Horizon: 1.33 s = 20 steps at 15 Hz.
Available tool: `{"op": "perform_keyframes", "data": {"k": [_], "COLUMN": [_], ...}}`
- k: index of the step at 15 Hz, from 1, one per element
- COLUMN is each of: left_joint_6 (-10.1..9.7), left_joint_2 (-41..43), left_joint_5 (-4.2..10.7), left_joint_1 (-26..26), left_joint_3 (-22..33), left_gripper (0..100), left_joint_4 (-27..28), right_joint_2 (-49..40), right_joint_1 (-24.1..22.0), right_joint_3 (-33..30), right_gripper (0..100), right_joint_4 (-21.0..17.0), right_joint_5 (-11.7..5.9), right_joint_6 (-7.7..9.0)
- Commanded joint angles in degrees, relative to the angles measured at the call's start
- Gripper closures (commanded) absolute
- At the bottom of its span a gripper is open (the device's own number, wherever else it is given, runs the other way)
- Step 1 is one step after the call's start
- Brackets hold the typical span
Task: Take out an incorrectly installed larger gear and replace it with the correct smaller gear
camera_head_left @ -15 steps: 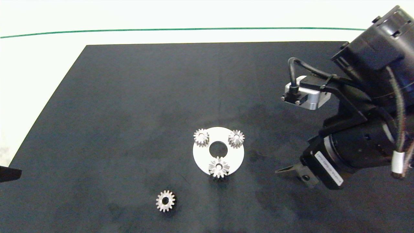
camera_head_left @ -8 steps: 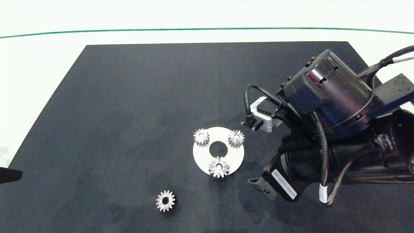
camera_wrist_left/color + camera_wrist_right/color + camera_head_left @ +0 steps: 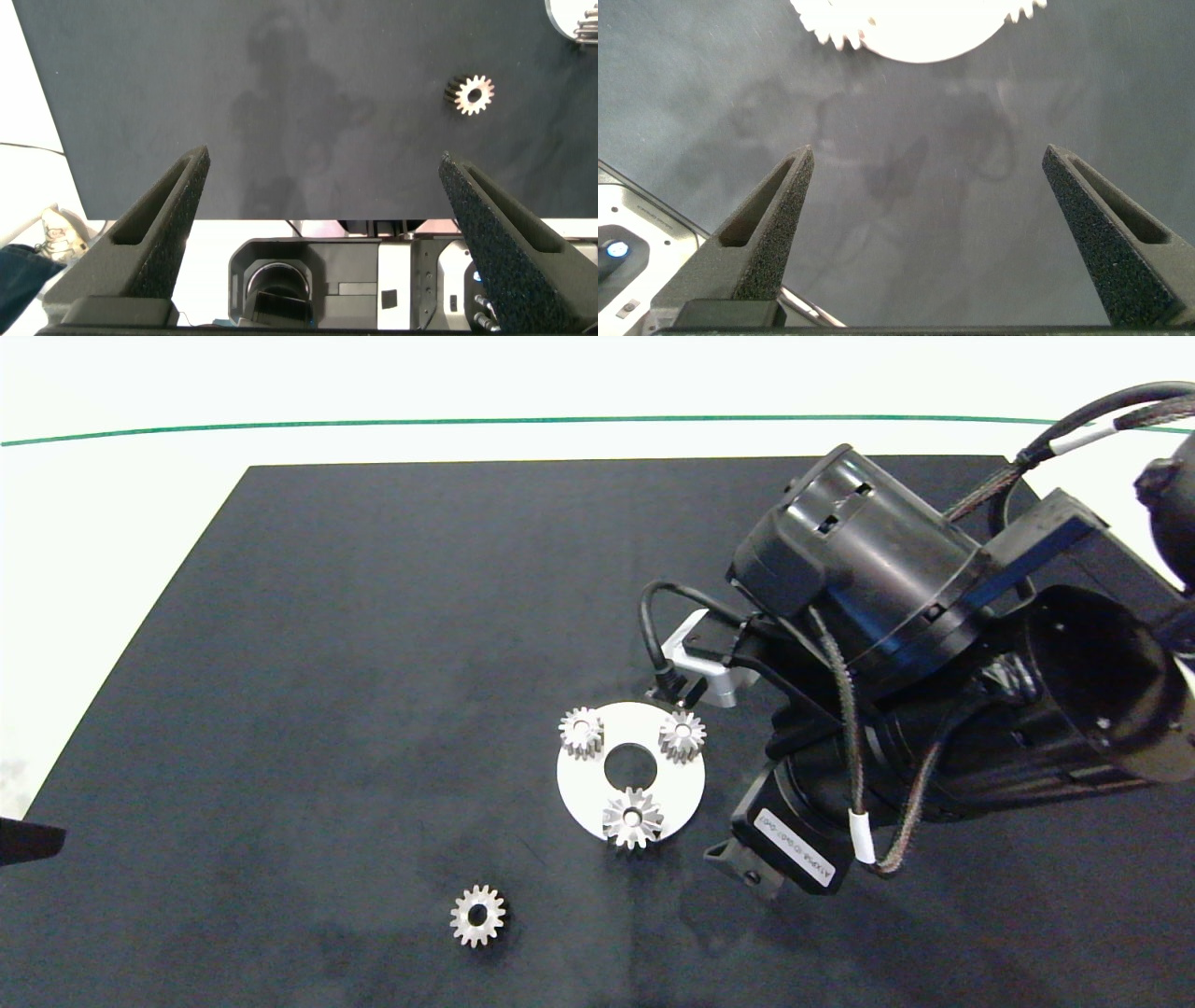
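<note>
- We find the left tool parked above the worktop's near left part, fingers spread and holding nothing.
- The smaller gear lies loose on the worktop, well apart from both tools.
- The larger gear sits on the white disc, on its near rim.
- The right tool, fingers spread and holding nothing, hovers just right of the disc; the larger gear lies to its left, so we judge the right arm nearer.

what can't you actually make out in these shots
- Head view: the right gripper fingers are hidden under the arm's own body.
- Right wrist view: the white disc is overexposed and cut by the edge, so its gears blur out.
- Left wrist view: the disc is clipped at the corner.
</note>
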<state>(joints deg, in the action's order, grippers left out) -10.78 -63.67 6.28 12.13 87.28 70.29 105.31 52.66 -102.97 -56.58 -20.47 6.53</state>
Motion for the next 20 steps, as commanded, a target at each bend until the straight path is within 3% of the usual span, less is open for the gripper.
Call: {"op": "perform_keyframes", "data": {"k": [1, 3, 6, 20], "left_joint_6": [-0.03, -0.03, 0.05, 0.05], "left_joint_2": [0.2, 0.6, 0.6, 1.0], "left_joint_5": [0.05, 0.05, 0.05, 0.05], "left_joint_1": [0.0, 0.0, 0.0, 0.0], "left_joint_3": [0.0, 0.0, 0.0, 0.0], "left_gripper": [0, 0, 0, 0], "left_joint_4": [0.4, 0.3, 0.2, 0.2], "right_joint_2": [3.9, 4.7, 5.8, 9.6], "right_joint_1": [0.0, 0.0, 0.0, 0.6], "right_joint_3": [-2.4, -2.4, -2.4, -0.6], "right_gripper": [0, 0, 0, 0], "right_joint_4": [-0.4, 0.8, 2.9, 10.3], "right_joint_5": [1.48, 2.98, 2.98, 3.33], "right_joint_6": [1.73, 2.34, 4.28, 4.36]}}
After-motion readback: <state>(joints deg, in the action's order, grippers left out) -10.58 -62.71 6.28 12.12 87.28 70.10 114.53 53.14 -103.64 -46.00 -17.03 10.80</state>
